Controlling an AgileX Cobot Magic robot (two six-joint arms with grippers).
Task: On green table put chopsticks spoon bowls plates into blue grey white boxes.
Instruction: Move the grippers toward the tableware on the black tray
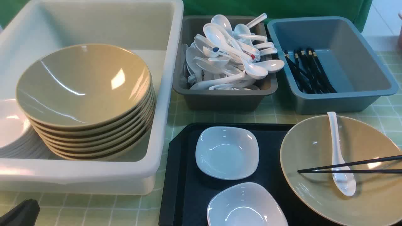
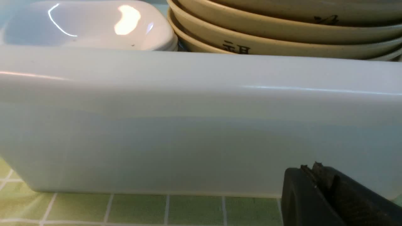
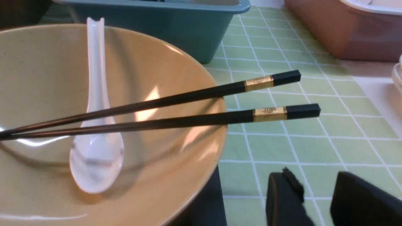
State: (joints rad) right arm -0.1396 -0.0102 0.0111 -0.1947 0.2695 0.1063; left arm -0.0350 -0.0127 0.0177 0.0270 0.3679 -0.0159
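we judged the step in hand to be the chopsticks point(image 3: 201, 119): the pair lay across the tan bowl point(image 1: 307, 144), tips near its left rim, gold-banded butts jutting past the rim towards three o'clock in the front view. under them a white spoon point(image 1: 337, 150) rested in the bowl, handle towards twelve o'clock.

the right gripper point(image 3: 314, 175) hovered well above the table point(image 1: 94, 207) just beside the bowl and short of the butts, its fingers apart with nothing between them. the left gripper point(image 2: 314, 175) sat at seven o'clock, in front of the white box point(image 1: 163, 94), its fingers pressed together and empty.

the next move, as we read it, called for closing on both sticks together near the bands, lifting clear of the spoon, and carrying them to the blue box point(image 1: 370, 72) at one o'clock, where other chopsticks already lay. the sticks looked thin and slick, so one might slip.

the bowl and two small white plates point(image 1: 226, 152) stood on a black tray point(image 1: 182, 175). the grey box point(image 1: 220, 100) at twelve o'clock was heaped with spoons. the table wore a pale green checked cover, with a darker green cloth point(image 1: 282, 8) behind.
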